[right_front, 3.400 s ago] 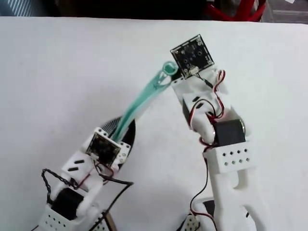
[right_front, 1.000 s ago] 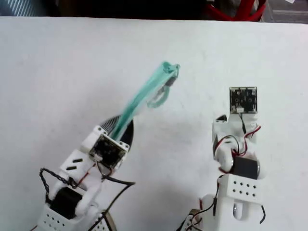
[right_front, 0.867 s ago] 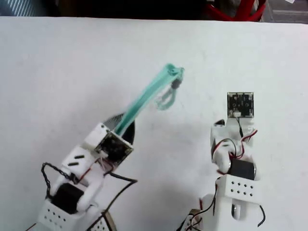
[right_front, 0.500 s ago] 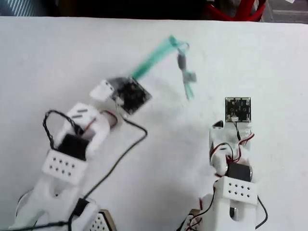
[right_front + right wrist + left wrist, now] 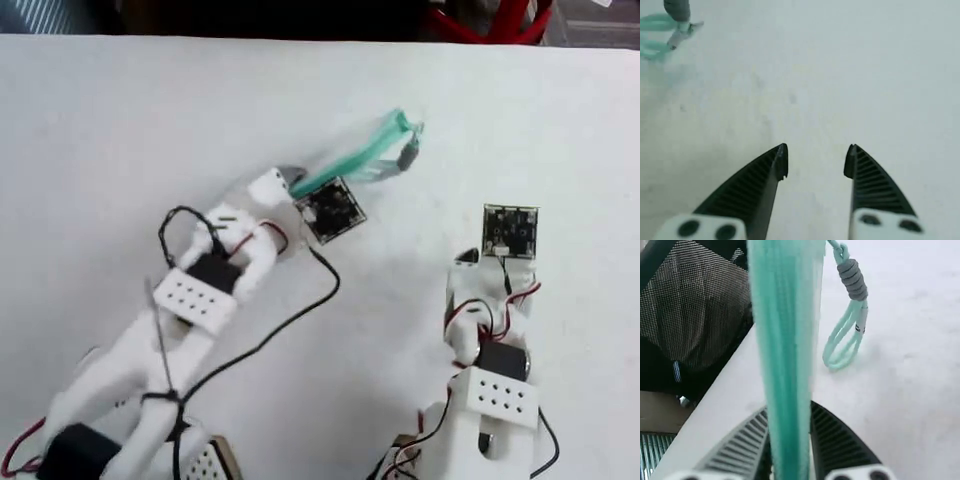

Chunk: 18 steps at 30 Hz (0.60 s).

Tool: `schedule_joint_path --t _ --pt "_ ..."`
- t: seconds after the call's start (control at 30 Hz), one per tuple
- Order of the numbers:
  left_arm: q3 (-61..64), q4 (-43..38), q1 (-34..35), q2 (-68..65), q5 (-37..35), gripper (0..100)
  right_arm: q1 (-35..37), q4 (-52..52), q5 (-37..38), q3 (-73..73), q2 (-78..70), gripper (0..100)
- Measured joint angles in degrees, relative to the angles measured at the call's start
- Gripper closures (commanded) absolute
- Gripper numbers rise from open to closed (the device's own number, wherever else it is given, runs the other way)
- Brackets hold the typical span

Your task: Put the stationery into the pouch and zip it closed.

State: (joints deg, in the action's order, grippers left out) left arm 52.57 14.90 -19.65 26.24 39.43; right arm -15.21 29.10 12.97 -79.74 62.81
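The pouch (image 5: 355, 158) is a see-through case with a teal zip band, seen edge-on and slanting up toward the far right. Its teal pull cord (image 5: 398, 165) with a grey bead (image 5: 408, 153) dangles from the far end. My left gripper (image 5: 788, 415) is shut on the pouch's teal edge (image 5: 785, 340), and the cord loop (image 5: 842, 342) hangs just past it. My right gripper (image 5: 816, 162) is open over bare table at the near right, apart from the pouch. The cord (image 5: 657, 42) lies far off from its fingers.
The white table (image 5: 120, 130) spreads wide on the left and at the back. Its far edge meets a dark background with red tubing (image 5: 490, 22). A black cable (image 5: 265, 335) trails from the left arm. Beyond the table edge there is dark mesh (image 5: 695, 315).
The right gripper let go of the zip end and drew back toward the front. The left arm swung forward and to the right, carrying the pouch off the table; the cord swung loose.
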Motion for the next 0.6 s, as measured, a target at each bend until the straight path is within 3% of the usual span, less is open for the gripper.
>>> schedule_joint_path --t 0.1,0.23,0.37,0.6 --pt "-1.58 -2.29 -0.26 -4.48 0.09 97 -0.18 -0.18 0.0 0.0 0.0 81.8" --pt "-2.73 -2.81 -1.49 -7.74 0.0 86 -0.18 -0.18 0.0 0.0 0.0 81.8" --pt "-3.34 -2.46 -2.2 -9.67 -6.59 83 -0.18 -0.18 0.0 0.0 0.0 81.8" --pt "-8.7 8.44 -1.93 -9.85 -12.48 83 -0.18 -0.18 0.0 0.0 0.0 81.8"
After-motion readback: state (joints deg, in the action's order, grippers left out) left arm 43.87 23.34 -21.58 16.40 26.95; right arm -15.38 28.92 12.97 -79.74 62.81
